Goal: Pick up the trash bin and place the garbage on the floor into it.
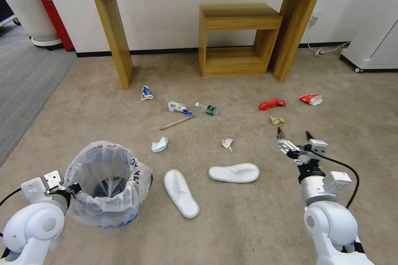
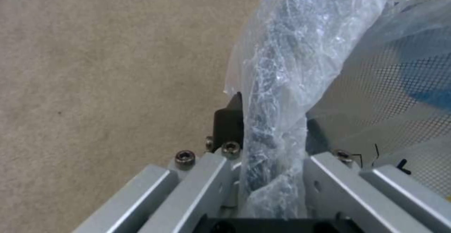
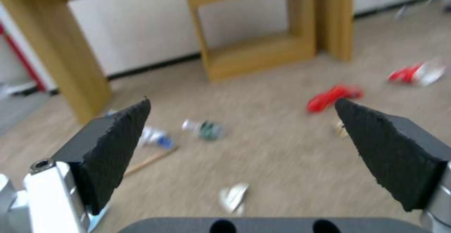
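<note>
I'm seeing the left gripper (image 1: 74, 188) clamping the near-left rim of the small round trash bin lined with crinkled translucent whitish plastic (image 1: 105, 184); blue is showing at the bin's base. In the left wrist view, the fingers (image 2: 229, 122) are pinching the bagged rim (image 2: 272, 120) between them, closed on it. From the head view I can't tell whether the bin is resting on the beige short-pile carpet (image 1: 248, 223) or just off it.

The right gripper (image 1: 295, 134) is hovering in the air on the right side, jaws spread wide, nothing between them. The right wrist view is showing both black pads (image 3: 112, 152) well apart, with the litter beyond.

Garbage is lying scattered on the carpet ahead, between the bin and the light wooden table (image 1: 116, 37):
- folded white paper scrap (image 1: 159, 145) nearest the bin
- small crumpled white paper (image 1: 227, 143) near the middle
- thin wooden stick (image 1: 176, 123)
- blue-white crumpled wrapper (image 1: 179, 107) just beyond the stick
- clear plastic bottle with green label (image 1: 207, 109) beside that wrapper
- blue-white wrapper (image 1: 146, 92) near the table leg
- red wrapper (image 1: 271, 104), yellowish scrap (image 1: 277, 120) and red-white paper cup (image 1: 311, 99) on the right, beyond the right gripper

Two white flat slippers (image 1: 180, 192) are lying on the carpet between the bin and the right arm.
</note>
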